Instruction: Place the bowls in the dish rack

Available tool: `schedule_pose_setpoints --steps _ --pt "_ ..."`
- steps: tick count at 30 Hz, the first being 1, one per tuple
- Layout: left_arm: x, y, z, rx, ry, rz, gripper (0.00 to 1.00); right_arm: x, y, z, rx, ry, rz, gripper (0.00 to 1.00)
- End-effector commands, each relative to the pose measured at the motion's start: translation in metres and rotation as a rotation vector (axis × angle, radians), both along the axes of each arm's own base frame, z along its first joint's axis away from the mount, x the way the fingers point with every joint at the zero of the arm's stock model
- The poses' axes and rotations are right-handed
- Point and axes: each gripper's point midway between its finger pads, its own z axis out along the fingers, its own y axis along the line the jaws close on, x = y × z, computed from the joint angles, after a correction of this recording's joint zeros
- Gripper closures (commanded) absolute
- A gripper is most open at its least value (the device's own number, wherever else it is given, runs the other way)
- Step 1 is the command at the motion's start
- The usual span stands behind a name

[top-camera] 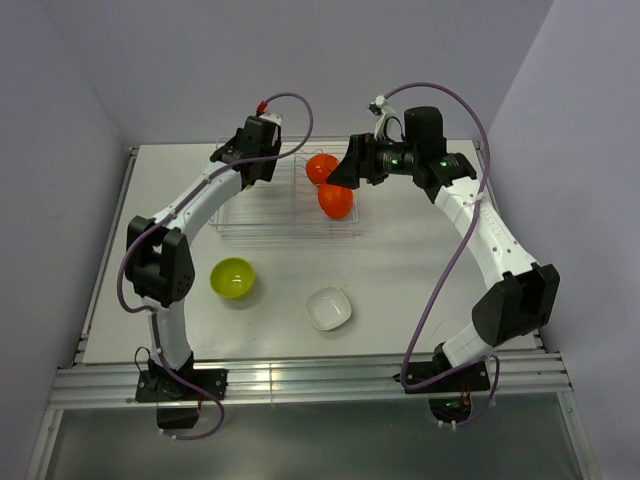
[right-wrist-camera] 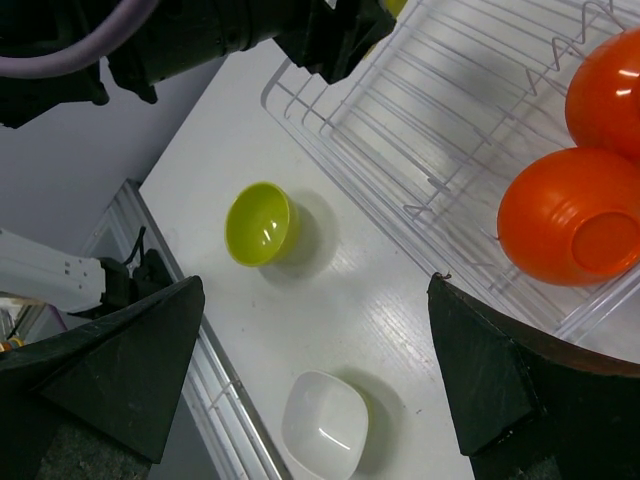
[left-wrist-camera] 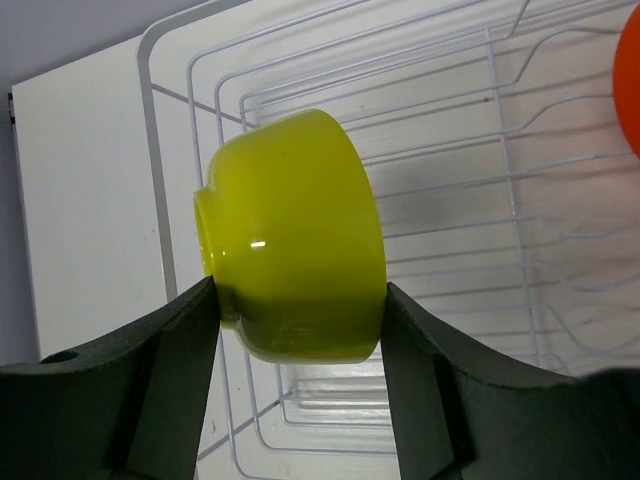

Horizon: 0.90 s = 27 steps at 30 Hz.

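My left gripper (left-wrist-camera: 300, 335) is shut on a lime-green bowl (left-wrist-camera: 290, 230), held on its side above the left end of the wire dish rack (left-wrist-camera: 450, 150). From above, this gripper (top-camera: 258, 155) hangs over the rack (top-camera: 250, 225). Two orange bowls (top-camera: 321, 167) (top-camera: 336, 201) lie in the rack's right part. My right gripper (top-camera: 345, 176) is open and empty, just right of them; its wrist view shows the orange bowls (right-wrist-camera: 570, 215) (right-wrist-camera: 605, 90). A second lime-green bowl (top-camera: 232, 277) sits upright on the table, and also shows in the right wrist view (right-wrist-camera: 262, 223).
A white, squarish bowl (top-camera: 328, 308) sits on the table in front of the rack, right of the green bowl. The left arm (right-wrist-camera: 250, 30) crosses over the rack's far end. Walls close in at the back and both sides; an aluminium rail (top-camera: 300, 380) runs along the near edge.
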Motion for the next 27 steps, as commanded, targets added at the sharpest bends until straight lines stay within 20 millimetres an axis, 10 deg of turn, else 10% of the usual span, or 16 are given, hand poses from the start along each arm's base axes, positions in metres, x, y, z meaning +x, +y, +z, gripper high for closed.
schedule_pose_setpoints --steps 1,27 --pt "0.010 0.002 0.021 0.078 -0.046 0.004 1.00 -0.005 -0.007 0.020 0.008 -0.067 -0.002 0.00" --pt "0.046 0.017 -0.035 0.329 -0.013 0.054 1.00 -0.010 -0.011 0.005 0.004 -0.035 0.006 0.00"
